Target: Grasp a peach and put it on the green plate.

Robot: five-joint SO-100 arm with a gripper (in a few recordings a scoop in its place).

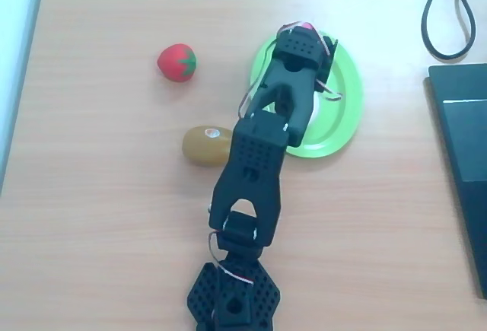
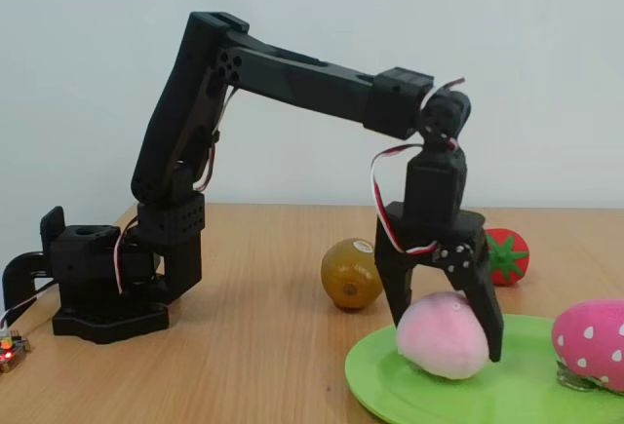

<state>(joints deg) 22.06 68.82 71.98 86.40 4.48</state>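
Reaching out from its base at the left of the fixed view, the black 3D-printed arm point(image 2: 292, 73) bends down at the wrist so that its 2-finger gripper point(image 2: 448, 331) points straight at the bright lime-green oval plastic plate point(image 2: 390, 390) with a raised rim. The 2 fingers stand one on each side of the pale pink, rounded soft toy peach point(image 2: 444, 334); both appear to touch its sides, but whether they press on it or merely rest against it I cannot tell. The peach sits on the plate, its underside on the green surface, near the plate's left part in this view. At the right edge of the same view, a deep-pink soft toy strawberry with white dots point(image 2: 590, 341) lies on the plate, apart from the peach. Behind the plate, on the light wooden table point(image 2: 263, 278), a brown oval toy kiwi point(image 2: 351, 273) rests just left of the gripper, and a red toy strawberry with a green leafy cap point(image 2: 509, 255) shows to the gripper's right, partly hidden by it. In the overhead view the arm point(image 1: 255, 163) stretches from the near edge across the plate point(image 1: 346, 106) and covers most of it; the kiwi point(image 1: 205, 145) lies just left of the arm and the red strawberry point(image 1: 177, 62) farther left, well apart from the plate. A black cable point(image 1: 445, 11) loops at the far right corner.
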